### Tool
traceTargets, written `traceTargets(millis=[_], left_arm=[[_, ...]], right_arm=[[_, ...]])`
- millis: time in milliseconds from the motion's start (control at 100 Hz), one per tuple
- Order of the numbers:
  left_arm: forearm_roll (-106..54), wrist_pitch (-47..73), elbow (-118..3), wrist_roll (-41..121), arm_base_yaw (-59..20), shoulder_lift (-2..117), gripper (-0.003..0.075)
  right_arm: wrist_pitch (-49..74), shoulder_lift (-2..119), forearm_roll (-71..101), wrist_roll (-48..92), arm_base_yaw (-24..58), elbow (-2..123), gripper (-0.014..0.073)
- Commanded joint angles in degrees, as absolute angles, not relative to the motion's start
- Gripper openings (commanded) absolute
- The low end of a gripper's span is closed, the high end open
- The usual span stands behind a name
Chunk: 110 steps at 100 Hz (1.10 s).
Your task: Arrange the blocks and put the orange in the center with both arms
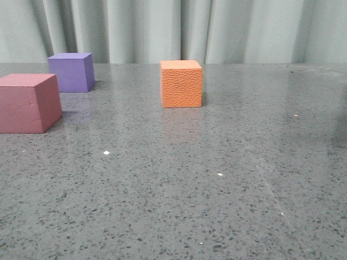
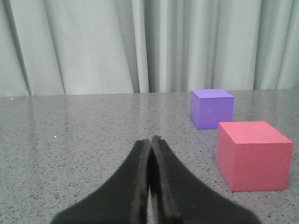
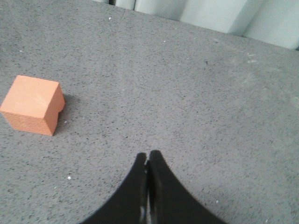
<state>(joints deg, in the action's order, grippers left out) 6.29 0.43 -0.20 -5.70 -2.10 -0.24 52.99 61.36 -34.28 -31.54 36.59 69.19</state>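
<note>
Three foam cubes sit on your grey speckled counter in front of a pale green pleated curtain. The orange cube, its faces finely pebbled, stands upright near the middle of the front view, toward the far edge, with nothing touching it. The purple cube stands to its left, at about the same depth, close to the curtain. The pinkish-red cube sits nearer to you than the purple one and further left, at the left edge of the front view; the two are near each other but apart, and both stand well apart from the orange cube.

Neither arm appears in the front view. In your left wrist view, the left gripper has its black fingers pressed together, tip to tip, holding nothing, low over bare counter; the pinkish-red cube and the purple cube lie ahead of it and off to one side, untouched. In your right wrist view, the right gripper likewise has its fingers closed against each other with nothing between them, looking down on bare counter, while the orange cube sits well clear of it, casting a short shadow.
</note>
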Motion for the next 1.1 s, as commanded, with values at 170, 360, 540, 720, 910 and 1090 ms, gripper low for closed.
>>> traceTargets(millis=[170, 360, 540, 720, 910, 1090], left_arm=[[5.79, -3.86, 2.82, -5.77, -2.08, -2.02, -0.0019], [5.79, -3.86, 2.82, -5.77, -2.08, -2.02, -0.0019], [5.79, -3.86, 2.82, -5.77, -2.08, -2.02, -0.0019], [5.79, -3.86, 2.82, -5.77, -2.08, -2.02, -0.0019], [5.79, -3.86, 2.82, -5.77, -2.08, -2.02, -0.0019], [5.79, -3.86, 2.82, -5.77, -2.08, -2.02, -0.0019]], right_arm=[[30.66, 49.63, -36.20, -32.35, 28.49, 52.72, -0.0067], [19.82, 37.60, -25.94, -30.60, 15.05, 35.72, -0.0067], [9.70, 24.19, -14.89, -19.69, 7.33, 21.72, -0.0067], [5.43, 10.42, -4.26, -8.54, 4.98, 11.79, -0.0067], [5.10, -0.17, -4.26, -8.21, 4.78, 4.94, -0.0067], [3.29, -1.81, -4.26, -8.21, 4.48, 1.43, -0.0067]])
